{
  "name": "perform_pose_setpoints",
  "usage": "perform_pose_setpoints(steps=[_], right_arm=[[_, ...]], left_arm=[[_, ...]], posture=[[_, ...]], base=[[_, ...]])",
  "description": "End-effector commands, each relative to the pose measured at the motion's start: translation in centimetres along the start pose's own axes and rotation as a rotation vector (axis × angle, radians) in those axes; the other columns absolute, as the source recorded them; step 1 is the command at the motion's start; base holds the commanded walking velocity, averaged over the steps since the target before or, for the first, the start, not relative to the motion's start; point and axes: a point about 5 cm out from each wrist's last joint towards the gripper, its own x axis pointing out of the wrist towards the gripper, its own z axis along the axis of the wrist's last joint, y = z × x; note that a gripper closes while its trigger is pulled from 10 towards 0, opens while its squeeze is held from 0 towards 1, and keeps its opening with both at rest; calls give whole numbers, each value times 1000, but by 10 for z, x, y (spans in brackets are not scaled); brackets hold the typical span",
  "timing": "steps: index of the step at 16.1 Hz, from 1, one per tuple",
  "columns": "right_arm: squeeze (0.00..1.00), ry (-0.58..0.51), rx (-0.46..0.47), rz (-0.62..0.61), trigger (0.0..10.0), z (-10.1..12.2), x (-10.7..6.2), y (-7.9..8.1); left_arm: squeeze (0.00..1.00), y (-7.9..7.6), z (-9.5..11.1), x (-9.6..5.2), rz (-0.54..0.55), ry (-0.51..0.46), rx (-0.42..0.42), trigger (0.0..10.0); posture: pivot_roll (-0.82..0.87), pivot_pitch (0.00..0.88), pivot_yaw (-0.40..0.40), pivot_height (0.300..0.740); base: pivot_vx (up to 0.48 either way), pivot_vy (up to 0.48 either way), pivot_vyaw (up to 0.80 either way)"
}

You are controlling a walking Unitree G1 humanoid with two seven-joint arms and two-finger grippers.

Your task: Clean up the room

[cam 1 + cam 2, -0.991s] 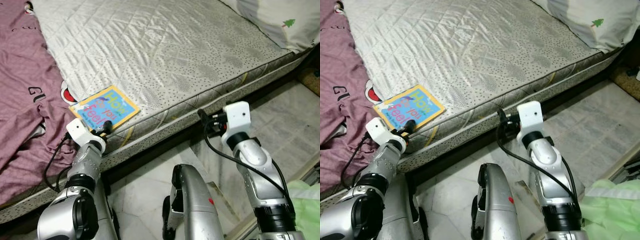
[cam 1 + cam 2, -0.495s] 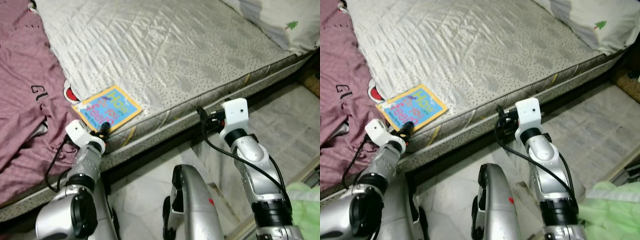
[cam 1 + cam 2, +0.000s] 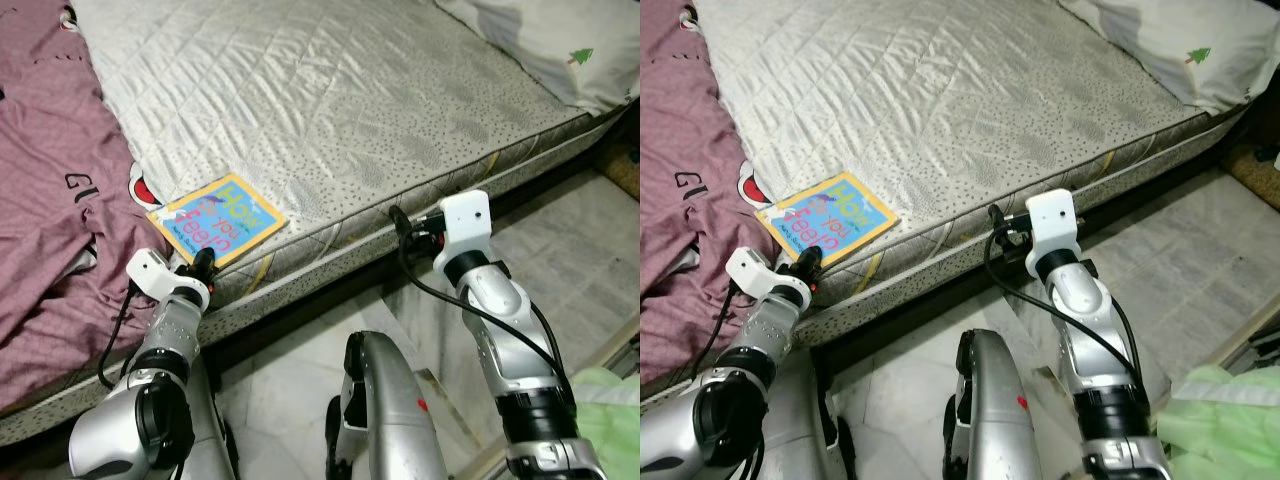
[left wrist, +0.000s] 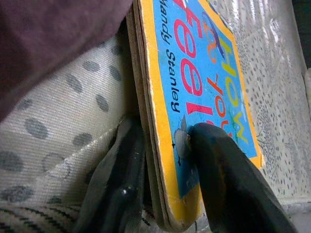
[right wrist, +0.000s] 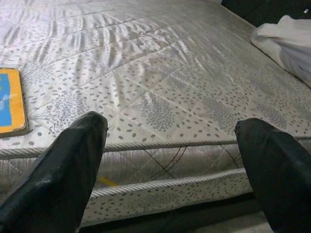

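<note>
**Board book clamped at the mattress edge**

Compared with a second earlier, the whole scene was seen shifted slightly, a sign of camera motion; the left tool (image 4: 165,179) was still set at the near corner of the book, and the right arm was seen a little closer to the bed.

The thick yellow-bordered blue cardboard book (image 3: 216,219) lay flat near the edge of the quilted, dotted grey mattress (image 3: 330,100), its layered board pages visible at the rim. It was pinched by the left tool, one black finger (image 4: 228,179) pressed on the cover and the other under the corner against the mattress piping.

The right tool (image 5: 175,179) was held spread wide, gripping nothing, just in front of the mattress side. A rumpled maroon fabric blanket (image 3: 50,200) lay beside the book, touching it at one edge. A white pillow with a green tree print (image 3: 560,45) rested at the far corner of the bed, and pale marbled floor tiles (image 3: 570,250) were seen below.
</note>
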Motion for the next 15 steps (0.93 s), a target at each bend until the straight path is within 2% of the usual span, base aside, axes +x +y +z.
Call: perform_pose_setpoints(steps=[1,4,7,9,10,15], right_arm=[[0,-8,0,2,10000,0,2,1],[0,-18,9,17,10000,1,8,6],[0,-30,32,44,10000,1,15,15],[0,-44,79,78,10000,3,21,26],[0,-52,115,106,10000,3,24,36],[0,-30,232,130,10000,-2,37,62]], left_arm=[[0,-3,-6,0,-17,27,15,0],[0,-2,1,1,-10,2,13,0],[0,-1,8,2,-4,-19,55,0],[0,-6,20,4,-22,-50,206,0],[0,-16,34,7,-75,-90,304,0],[0,-26,73,6,-125,-234,426,0]], posture=[[-113,99,-91,537],[-100,77,-90,537],[-67,52,-88,537],[-42,37,-78,537],[-13,26,-66,537],[75,0,-36,537]], base=[[0,0,0],[0,0,0],[0,0,0],[0,0,0],[0,0,0],[0,0,0]])
